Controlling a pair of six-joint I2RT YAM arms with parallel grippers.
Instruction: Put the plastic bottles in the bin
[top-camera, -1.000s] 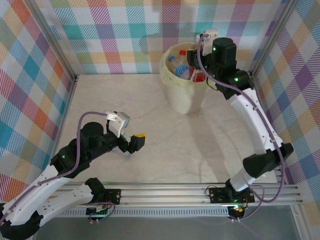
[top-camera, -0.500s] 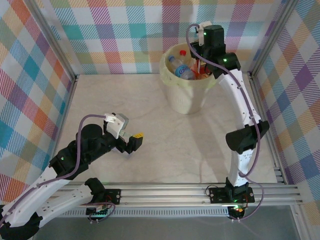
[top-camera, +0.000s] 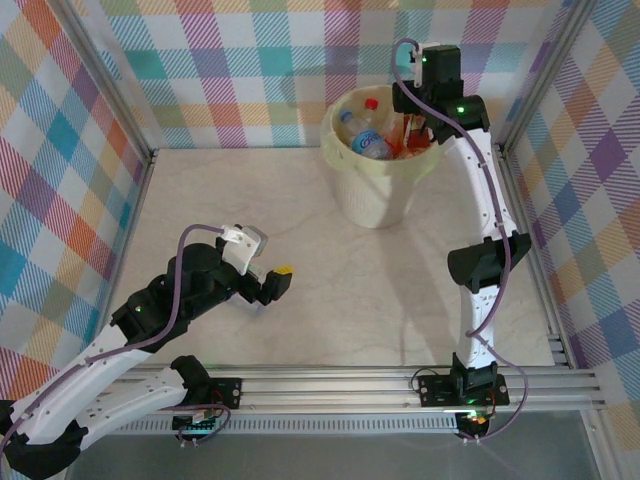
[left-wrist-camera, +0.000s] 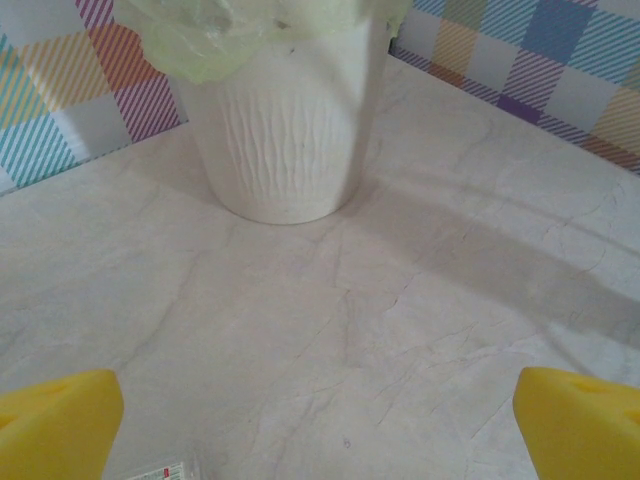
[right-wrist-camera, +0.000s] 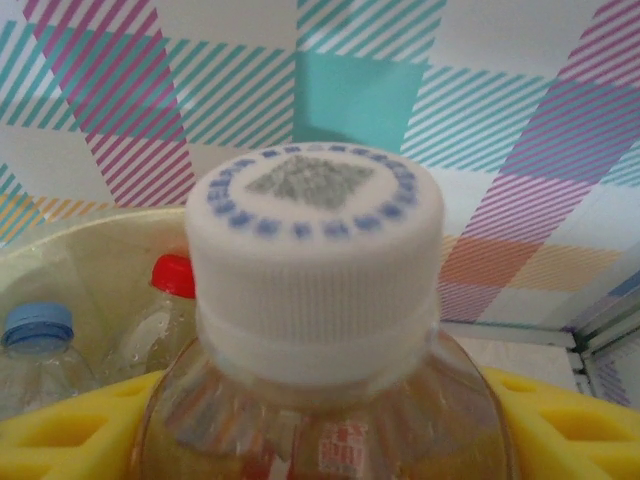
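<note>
The right end effector (top-camera: 412, 122) is opening around a clear bottle (right-wrist-camera: 315, 250) with a ribbed white cap ringed in blue dots, above the far right rim of the cream bin (top-camera: 375, 195), where other clear bottles (top-camera: 362, 135) with red and blue caps lie piled. The bin stands far back on the tabletop (top-camera: 400, 300), close to the checked back wall (top-camera: 250, 60). A broad pale stretch separates it from the left end effector (top-camera: 277, 281), released, its yellow pads (left-wrist-camera: 55, 420) wide apart.

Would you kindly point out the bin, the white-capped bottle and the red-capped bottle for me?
bin (top-camera: 375, 195): top external view, on its outer front wall.
white-capped bottle (right-wrist-camera: 315, 260): right wrist view, on the cap's ribbed side.
red-capped bottle (right-wrist-camera: 175, 277): right wrist view, on its red cap.
</note>
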